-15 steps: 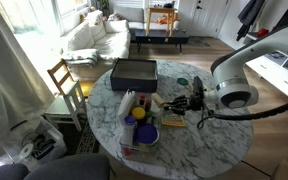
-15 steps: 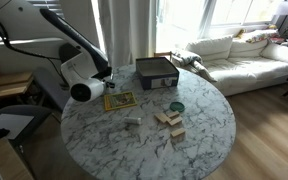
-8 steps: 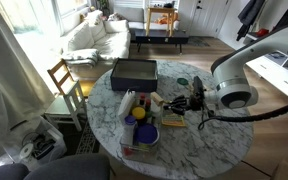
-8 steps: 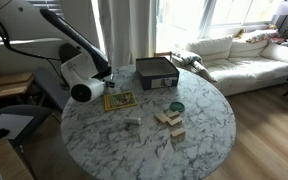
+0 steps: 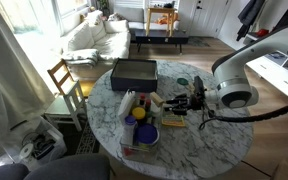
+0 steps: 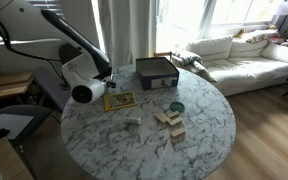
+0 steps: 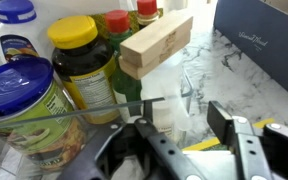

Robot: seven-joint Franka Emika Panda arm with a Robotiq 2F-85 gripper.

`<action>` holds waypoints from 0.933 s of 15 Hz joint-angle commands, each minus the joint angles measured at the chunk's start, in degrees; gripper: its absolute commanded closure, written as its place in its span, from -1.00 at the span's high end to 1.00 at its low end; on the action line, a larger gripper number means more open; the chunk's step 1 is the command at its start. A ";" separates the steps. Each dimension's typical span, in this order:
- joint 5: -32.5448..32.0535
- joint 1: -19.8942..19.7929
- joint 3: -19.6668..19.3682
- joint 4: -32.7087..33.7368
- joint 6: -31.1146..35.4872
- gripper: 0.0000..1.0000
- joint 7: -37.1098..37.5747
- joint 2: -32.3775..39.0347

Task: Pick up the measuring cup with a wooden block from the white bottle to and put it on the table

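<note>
In the wrist view a clear measuring cup holds a pale wooden block, tilted. Below the cup a whitish plastic body shows, seemingly the white bottle [image 7: 167, 112], mostly hidden. My gripper [image 7: 179, 122] is open, its fingers on either side of the cup's lower part; the right pad [image 7: 222, 118] stands clear of it. In an exterior view the gripper [image 5: 187, 103] reaches in from the right, level with the cup [image 5: 155, 100], over the marble table [image 5: 212, 152].
Left of the cup stand a yellow-lidded jar [image 7: 79, 55], a blue-lidded jar [image 7: 24, 95] and red-capped bottles [image 7: 119, 20]. A dark box [image 5: 134, 72] is at the back. The blue lid [image 5: 142, 134] is near the front. A yellow-edged card [image 7: 216, 146] lies under the gripper.
</note>
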 commanded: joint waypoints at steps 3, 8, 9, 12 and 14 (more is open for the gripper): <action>1.37 -0.75 -0.64 -0.30 -2.51 0.21 -3.00 0.49; 1.04 -1.03 -0.83 -0.40 -4.04 -0.57 -3.80 0.67; 0.94 -1.08 -0.84 -0.42 -4.31 -0.75 -3.76 0.79; 0.80 -1.06 -0.83 -0.75 -5.34 -0.86 -3.86 1.02; 0.76 -1.08 -0.88 -0.99 -6.25 -0.90 -4.10 1.13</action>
